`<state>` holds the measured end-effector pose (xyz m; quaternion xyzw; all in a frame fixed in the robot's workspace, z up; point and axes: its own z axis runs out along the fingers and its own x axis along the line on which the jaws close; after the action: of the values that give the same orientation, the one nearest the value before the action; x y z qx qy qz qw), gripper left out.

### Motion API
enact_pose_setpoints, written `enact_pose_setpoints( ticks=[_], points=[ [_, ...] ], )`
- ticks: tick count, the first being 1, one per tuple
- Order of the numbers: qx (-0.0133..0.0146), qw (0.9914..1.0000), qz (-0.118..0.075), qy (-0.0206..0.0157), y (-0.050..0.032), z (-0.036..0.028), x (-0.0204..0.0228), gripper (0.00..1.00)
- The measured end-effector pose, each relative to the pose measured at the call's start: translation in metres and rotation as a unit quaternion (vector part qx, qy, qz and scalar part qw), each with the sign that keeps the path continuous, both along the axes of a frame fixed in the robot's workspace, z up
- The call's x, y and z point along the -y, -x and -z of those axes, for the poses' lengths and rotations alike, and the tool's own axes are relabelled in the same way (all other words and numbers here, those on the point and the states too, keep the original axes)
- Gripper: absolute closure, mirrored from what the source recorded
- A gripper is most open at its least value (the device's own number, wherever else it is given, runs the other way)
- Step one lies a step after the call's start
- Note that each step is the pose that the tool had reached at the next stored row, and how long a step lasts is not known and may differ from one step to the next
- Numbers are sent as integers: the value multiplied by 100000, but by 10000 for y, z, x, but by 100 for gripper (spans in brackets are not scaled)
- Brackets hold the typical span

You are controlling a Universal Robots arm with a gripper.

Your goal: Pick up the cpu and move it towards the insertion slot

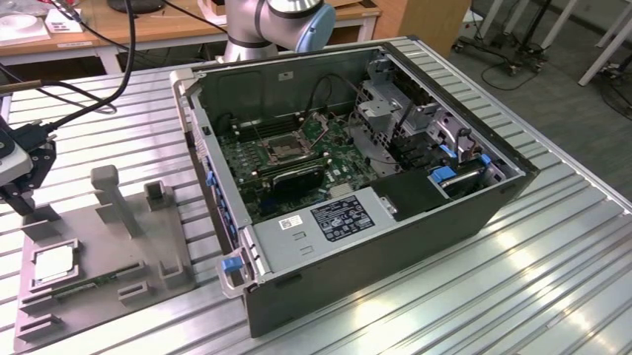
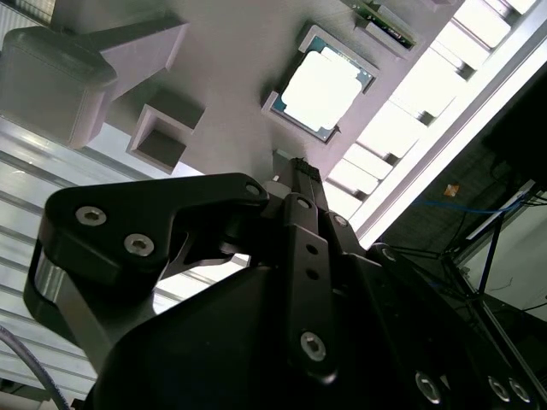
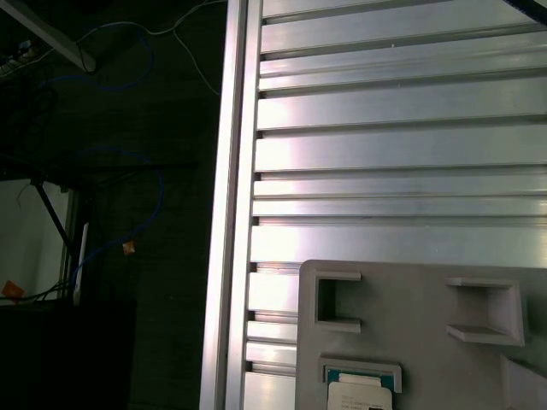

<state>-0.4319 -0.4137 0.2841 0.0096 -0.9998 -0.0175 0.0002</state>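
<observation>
Task at its start, nothing lifted yet. The cpu (image 1: 55, 262) lies flat in a shallow pocket of the grey fixture plate (image 1: 109, 251) on the bench (image 1: 513, 296), at the exterior view's left, well apart from the open computer case (image 1: 395, 244). The gripper (image 1: 18, 203) hangs over the plate's edge near the cpu and clear of it. In the second wrist view its tips look pressed together with nothing between them. The insertion slot (image 1: 284, 150) sits on the green board inside the case, dark in the middle with a shiny frame, nothing over it. By my reckoning the grasp, the lift and the whole carry across to the case are left. The cpu is a thin square with a pale silvery top catching bright glare, a narrow green border and raised grey corners of the pocket around it.
</observation>
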Motion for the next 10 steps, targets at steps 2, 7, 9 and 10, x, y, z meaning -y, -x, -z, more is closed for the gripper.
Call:
enact_pose_setpoints(
  ticks=[2, 7, 9, 10],
  points=[
    [4, 100000, 0, -1, 0, 1, 0, 90],
    [2, 100000, -1, -1, 0, 1, 0, 90],
    [3, 100000, 2, -1, 0, 1, 0, 90],
    [2, 100000, -1, 1, 0, 1, 0, 90]
  ],
)
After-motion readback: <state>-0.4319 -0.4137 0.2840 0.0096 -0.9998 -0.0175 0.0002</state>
